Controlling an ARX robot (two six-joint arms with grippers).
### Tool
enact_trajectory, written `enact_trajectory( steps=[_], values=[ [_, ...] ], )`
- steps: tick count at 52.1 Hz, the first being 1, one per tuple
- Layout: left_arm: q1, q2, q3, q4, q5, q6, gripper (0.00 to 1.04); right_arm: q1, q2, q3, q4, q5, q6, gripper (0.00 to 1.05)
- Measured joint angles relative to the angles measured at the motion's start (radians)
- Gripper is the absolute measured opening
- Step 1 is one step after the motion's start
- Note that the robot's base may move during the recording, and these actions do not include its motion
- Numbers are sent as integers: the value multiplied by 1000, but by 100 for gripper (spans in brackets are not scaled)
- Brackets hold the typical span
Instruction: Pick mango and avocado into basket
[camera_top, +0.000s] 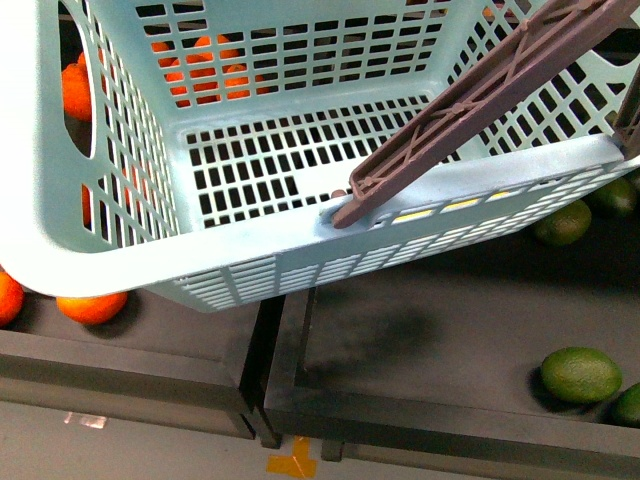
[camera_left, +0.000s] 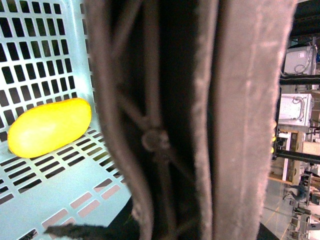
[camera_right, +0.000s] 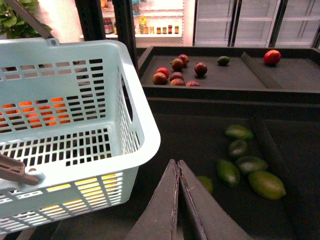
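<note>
The light teal basket (camera_top: 110, 255) hangs tilted over the black fruit trays and fills most of the front view. Its brown handle (camera_left: 240, 120) fills the left wrist view; my left gripper is shut on it, with its fingers hidden behind it. The yellow mango (camera_left: 50, 127) lies on the basket's slotted floor. Several green avocados (camera_right: 227, 171) lie in the black tray; one avocado (camera_top: 580, 373) sits at the front right. My right gripper (camera_right: 177, 164) is shut and empty, out of the front view.
Oranges (camera_top: 92, 305) lie in the left tray under and behind the basket. Dark red fruits (camera_right: 175, 70) fill a bin further back. A raised black wall (camera_top: 285, 390) divides the two front trays. Glass fridge doors (camera_right: 235, 22) stand behind.
</note>
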Motion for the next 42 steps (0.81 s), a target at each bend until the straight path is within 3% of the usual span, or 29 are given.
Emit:
enact_trajectory(
  steps=[7, 12, 21, 27, 42],
  values=[
    [0, 0, 0, 0, 0, 0, 15, 0, -40, 0, -41, 0, 0, 2],
    [0, 0, 0, 0, 1, 0, 15, 0, -187, 0, -202, 0, 0, 2],
    [0, 0, 0, 0, 0, -1, 15, 0, -203, 0, -209, 0, -1, 3],
    [0, 0, 0, 0, 0, 0, 15, 0, -203, 0, -210, 0, 0, 22],
    [0, 0, 0, 0, 0, 0, 15, 0, -204, 0, -210, 0, 0, 82]
  ],
)
